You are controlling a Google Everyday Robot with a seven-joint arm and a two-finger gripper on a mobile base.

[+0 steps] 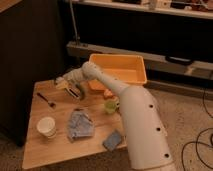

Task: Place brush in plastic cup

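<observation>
The pincer [61, 83] hangs low over the back-left part of the wooden counter [55, 150], at the end of the one arm [100, 77], which reaches in from the right. Its jaws stand wide and appear to hold nothing.

Toward the front-left of it lies a small dark utensil, likely the brush [76, 92], flat on the counter. Whether the pincer touches the near end of the brush cannot be told. The brush's long axis runs on a slant, from the back-left down toward the front-right.

To the right, well apart from the brush, stands the plastic cup [109, 106], upright and close against the arm's white body. So the carry would likely run from the brush's spot toward the right, and the brush, being longer than the cup is tall, would likely need tipping on end to go in.

A white cup [46, 126] and a crumpled cloth [80, 124] sit nearer the front edge, off the likely path.
</observation>
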